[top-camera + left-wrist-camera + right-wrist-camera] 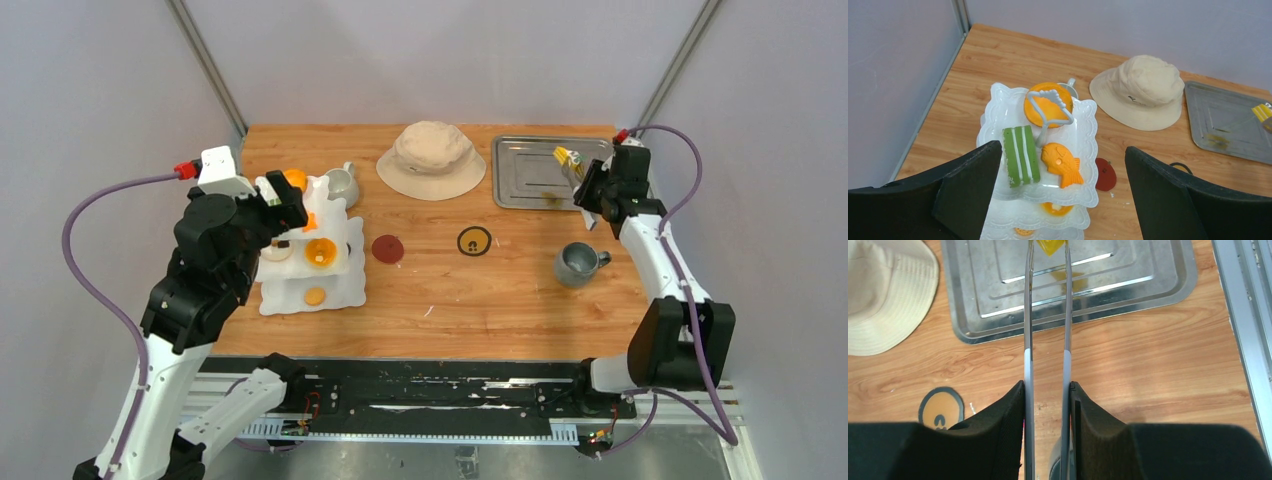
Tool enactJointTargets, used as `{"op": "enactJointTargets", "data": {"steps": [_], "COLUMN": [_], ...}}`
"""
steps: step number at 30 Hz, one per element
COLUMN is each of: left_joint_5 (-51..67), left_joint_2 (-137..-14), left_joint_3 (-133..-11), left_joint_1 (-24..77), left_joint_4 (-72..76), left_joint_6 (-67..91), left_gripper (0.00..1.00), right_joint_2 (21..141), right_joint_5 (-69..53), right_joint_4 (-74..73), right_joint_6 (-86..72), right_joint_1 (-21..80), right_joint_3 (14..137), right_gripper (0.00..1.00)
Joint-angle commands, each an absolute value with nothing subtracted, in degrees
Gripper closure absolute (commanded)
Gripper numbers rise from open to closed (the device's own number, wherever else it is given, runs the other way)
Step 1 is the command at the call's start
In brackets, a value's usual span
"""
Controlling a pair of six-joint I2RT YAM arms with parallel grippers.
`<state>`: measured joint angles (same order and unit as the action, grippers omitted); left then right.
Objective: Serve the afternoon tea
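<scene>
**Yellow pastry rides on a thin pinch, with a long way to carry it**

Nearest to me on the right, the grey mug [578,264] stands upright on the bare table, close under the right arm. If I swing that arm left without lifting it first, I judge the forearm could clip the mug and tip it.

On the left, the stand [1083,130] is already loaded. A green pastry [1021,155] and a fish-shaped pastry [1063,164] lie side by side on the top tier, with a round orange pastry [1050,107] behind the handle. The left gripper [285,205] hovers just above them, its jaws spread as wide as they go and holding nothing. If it drops from there, I think it would push pastries off the tier or rock the whole stand.

Further out, the right gripper [1047,395] is clamped on the handles of the tongs [1028,340], squeezing them nearly parallel. Their tips hold the yellow pastry [567,157] above the tray [530,185]. That is the weak link, because the tongs are long and springy. Any slackening of my grip, or a jerk on the way across, could open the tips and drop the pastry.

The hat [431,158] sits at the back, right between the tray and the stand, so a low path would drag the tongs through it. The white mug [341,183] is tucked behind the stand, where an overshoot could knock it
</scene>
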<state>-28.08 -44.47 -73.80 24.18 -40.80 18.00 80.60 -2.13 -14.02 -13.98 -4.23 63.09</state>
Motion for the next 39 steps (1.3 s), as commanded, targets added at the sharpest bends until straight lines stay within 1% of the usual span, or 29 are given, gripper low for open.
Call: {"op": "enactJointTargets", "data": {"steps": [1, 10, 16, 20, 24, 30, 35, 39], "left_joint_5": [-28.6, -28.5, -28.8, -28.7, -28.5, -29.2, -29.5, -29.5], "left_joint_2": [-43.8, -43.6, -43.4, -43.6, -43.7, -43.2, -42.8, -42.5], "left_joint_3": [-73.6, -73.5, -73.4, -73.0, -73.1, -73.3, -73.4, -73.2], "left_joint_1": [24.5, 24.5, 24.6, 24.5, 24.5, 24.6, 24.5, 24.6], "left_joint_4": [-40.6, -40.8, -40.8, -40.4, -40.2, -40.7, -41.3, -41.4], "left_joint_6": [18.0, 18.1, 18.0, 18.1, 18.3, 18.1, 18.3, 18.2], "left_gripper": [0.02, 0.02, 0.02, 0.02, 0.02, 0.02, 0.02, 0.02], "right_joint_2": [76.1, 75.2, 71.4, 68.1, 66.2, 66.4, 69.0, 72.0], "right_joint_5": [-5.6, -7.2, -11.8, -16.9, -16.7, -16.6, -15.8, -16.6], "right_joint_4": [-11.6, -10.5, -10.4, -11.6, -15.1, -18.4, -20.9, -22.3], "right_joint_6": [-14.4, -14.3, -15.5, -14.4, -11.2, -7.1, -2.0, -0.2], "right_joint_1": [-3.4, -3.3, -2.5, 0.0, 6.5, 19.9, 31.3, 37.2], "right_joint_3": [61.6, 60.3, 59.3, 58.6, 59.0, 59.3, 59.8, 61.1], "right_gripper": [0.99, 0.99, 0.99, 0.99, 0.99, 0.99, 0.99, 0.99]}}
